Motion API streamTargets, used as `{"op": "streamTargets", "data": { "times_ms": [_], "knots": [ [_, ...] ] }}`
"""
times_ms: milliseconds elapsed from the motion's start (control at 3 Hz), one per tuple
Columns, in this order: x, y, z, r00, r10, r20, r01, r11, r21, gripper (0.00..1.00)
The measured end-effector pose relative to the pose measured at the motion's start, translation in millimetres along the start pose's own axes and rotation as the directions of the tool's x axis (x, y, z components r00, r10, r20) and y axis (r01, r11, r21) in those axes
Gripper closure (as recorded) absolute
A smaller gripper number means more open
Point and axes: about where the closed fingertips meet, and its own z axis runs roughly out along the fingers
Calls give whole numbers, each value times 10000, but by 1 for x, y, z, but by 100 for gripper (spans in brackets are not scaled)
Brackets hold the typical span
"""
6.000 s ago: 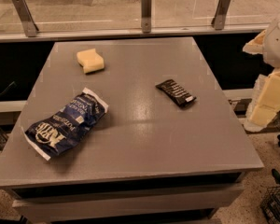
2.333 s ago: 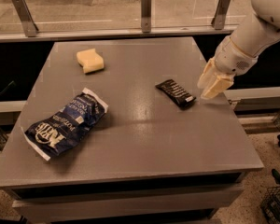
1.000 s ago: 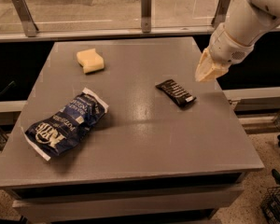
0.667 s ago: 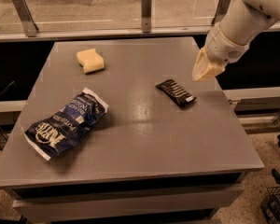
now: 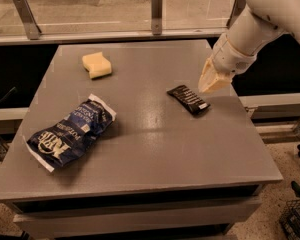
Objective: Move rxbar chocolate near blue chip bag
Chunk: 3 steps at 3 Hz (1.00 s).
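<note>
Since six seconds ago the arm has swung in from the table's right edge; the rxbar chocolate, blue chip bag and sponge have not shifted. Camera view: the gripper [image 5: 206,87] hangs just above and to the right of the far end of the rxbar chocolate [image 5: 188,99]; whether it is open or closed cannot be told, and it has hold of nothing. The bar lies flat on the grey table [image 5: 155,159], right of centre, its long axis running far-left to near-right, with white text rows too small to read. The blue chip bag [image 5: 70,132] lies well apart at near left, its white lettering illegible. A pale yellow sponge [image 5: 97,65] sits at far left.
</note>
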Motion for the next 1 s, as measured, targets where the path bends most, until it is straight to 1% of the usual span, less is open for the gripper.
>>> {"op": "streamTargets", "data": {
  "times_ms": [333, 1000],
  "knots": [
    [2, 7, 17, 9988, 138, 472, -126, 9996, -263, 100],
    [-8, 15, 24, 9932, -28, 1167, 94, 9984, -561, 100]
  ]
}}
